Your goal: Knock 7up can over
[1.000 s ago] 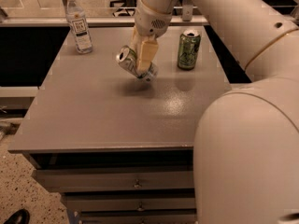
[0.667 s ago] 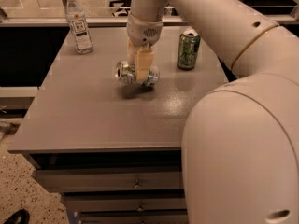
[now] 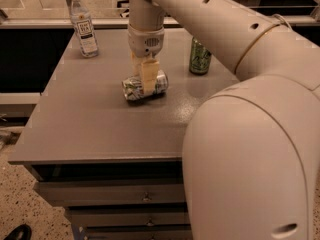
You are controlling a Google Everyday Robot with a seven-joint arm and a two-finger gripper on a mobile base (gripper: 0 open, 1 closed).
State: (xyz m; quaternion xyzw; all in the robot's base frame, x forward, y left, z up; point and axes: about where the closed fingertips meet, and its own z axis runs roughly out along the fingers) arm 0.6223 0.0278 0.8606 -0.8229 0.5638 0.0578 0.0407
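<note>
7up can on its side, mid tabletop, long axis roughly left-right | end effector pointing straight down at the can's middle — overlaps it from the camera's side | darker green can upright, back right, well apart | clear bottle upright, back-left corner | drawers under front edge

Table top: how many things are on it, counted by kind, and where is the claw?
Cans: 2 (7up can lying on its side, green can upright)
Bottles: 1 (bottle upright at the far left corner)
Total: 3
The claw is down at the 7up can, near the middle of the table.
</note>
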